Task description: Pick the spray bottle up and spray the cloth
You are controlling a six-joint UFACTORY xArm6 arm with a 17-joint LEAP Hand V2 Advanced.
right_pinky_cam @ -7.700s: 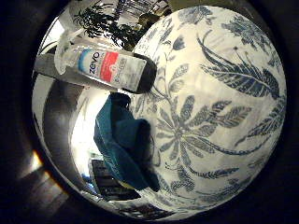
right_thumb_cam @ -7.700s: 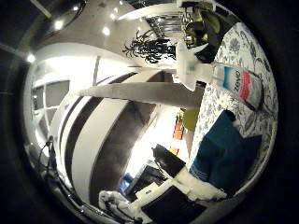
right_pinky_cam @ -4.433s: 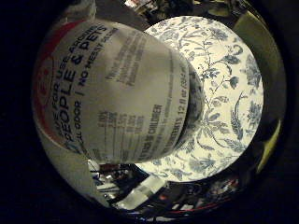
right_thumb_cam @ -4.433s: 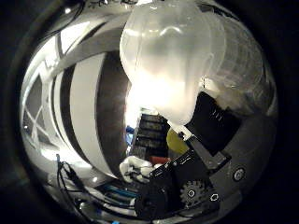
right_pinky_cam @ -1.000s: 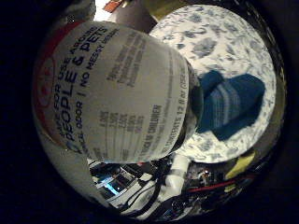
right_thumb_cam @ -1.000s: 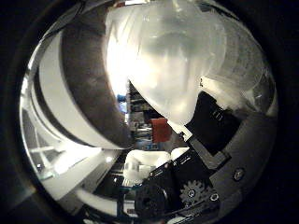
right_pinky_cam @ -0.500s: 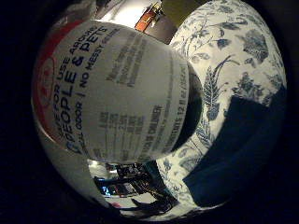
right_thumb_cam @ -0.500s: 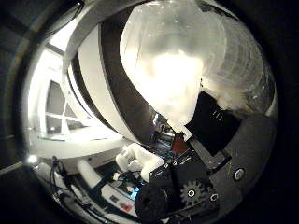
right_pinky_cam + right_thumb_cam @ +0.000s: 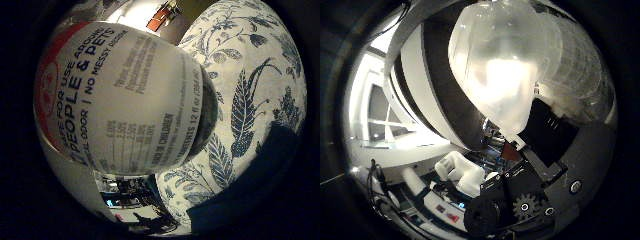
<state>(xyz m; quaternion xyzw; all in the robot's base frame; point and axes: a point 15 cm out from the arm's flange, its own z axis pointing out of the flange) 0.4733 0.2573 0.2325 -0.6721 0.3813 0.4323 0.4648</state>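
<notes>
Spray bottle (image 9: 120,100) tight against palm, hand (image 9: 530,200) prob. curled round it, dark cloth (image 9: 260,185) on floral tablecloth (image 9: 250,75) beside bottle, table edge near cloth

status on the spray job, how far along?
Pickup looks done: the spray bottle fills the little-finger-side view, close against the palm of the hand. In hand: it is above the floral tablecloth, the dark cloth just beyond. Left: the spraying; no mist or wet patch shows.
</notes>
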